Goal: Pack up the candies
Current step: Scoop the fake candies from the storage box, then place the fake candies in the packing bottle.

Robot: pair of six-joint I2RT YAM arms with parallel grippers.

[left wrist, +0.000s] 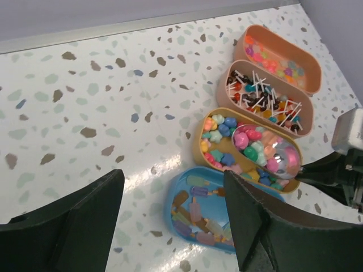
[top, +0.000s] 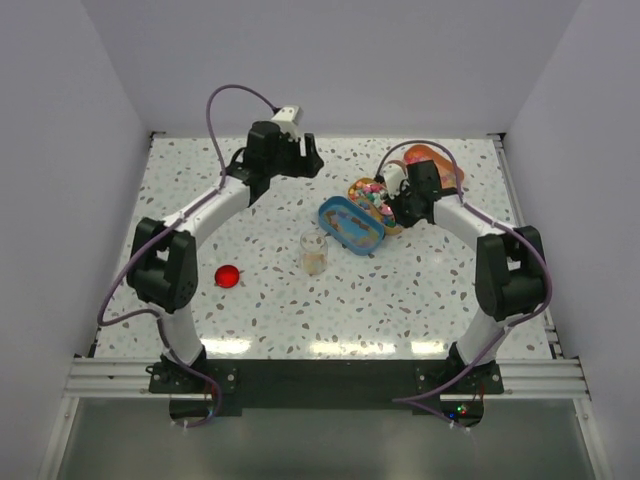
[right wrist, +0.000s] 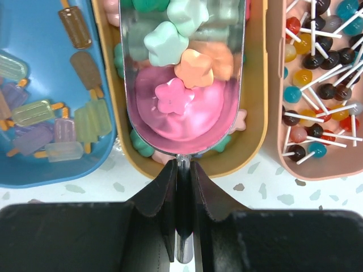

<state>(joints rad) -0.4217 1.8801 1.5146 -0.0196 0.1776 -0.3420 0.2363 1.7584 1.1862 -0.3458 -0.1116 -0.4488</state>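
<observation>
- The right gripper (right wrist: 182, 170) is clamped on the thin handle of the scoop (right wrist: 193, 122), and the scoop's bowl sits low in the tan tin (right wrist: 256, 113).
- The candies (right wrist: 171, 96) are star shapes in pink, orange and mint. Some are heaped in the scoop, and more fill the tan tin around and under it.
- The left gripper (left wrist: 170, 181) hangs over the far side of the table, left of the tins and apart from them. Its fingers (left wrist: 68, 226) are spread wide with nothing between them.
- The blue tin (right wrist: 39, 51) lies just beside the tan one and holds ice-lolly shapes.
- On the tan tin's other side, close against it, is the lollipop tin (right wrist: 273, 85), full of crossed white sticks. The pink tin (left wrist: 266, 35) beyond it holds small bright sweets.
- The jar (top: 314, 252) stands upright on the near side of the blue tin with something beige at its bottom — the blue tin lies between it and the scoop.
- The red lid (top: 228, 277) lies on the table, well to the jar's left, by the left arm's elbow.
- From above, the right wrist covers part of the tan tin.
- The table (top: 260, 310) is white terrazzo with grey, brown and blue flecks, and glare streaks run along its near edge.
- Plain pale walls (top: 350, 60) close in three sides, and a metal rail (top: 110, 378) at the near edge carries both arm bases.
</observation>
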